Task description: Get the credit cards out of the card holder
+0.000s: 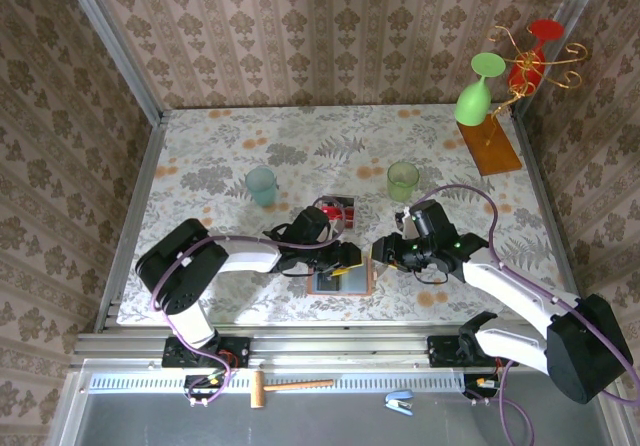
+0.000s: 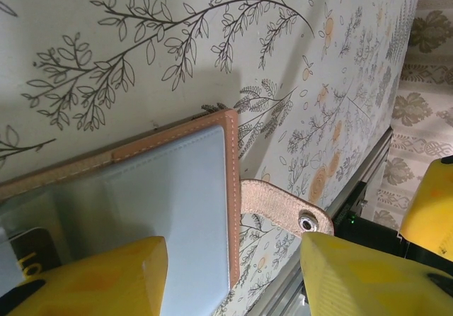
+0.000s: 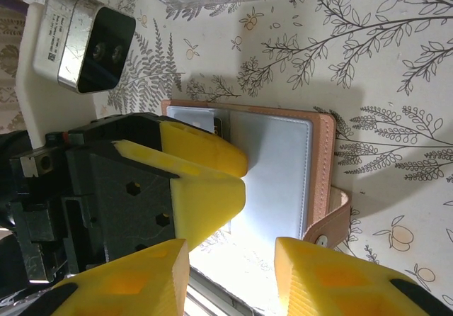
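My left claw (image 2: 233,256) hangs half open and empty; closing here could pinch the wallet (image 2: 170,181) edge beneath it and drag it.

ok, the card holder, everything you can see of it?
The card holder lies open, flat on the table near its front edge. Tan stitched leather frame, grey-blue inner pockets, a strap tab with a metal snap off one side. A dark card peeks from a pocket. The left gripper hovers open over it; contact unclear.
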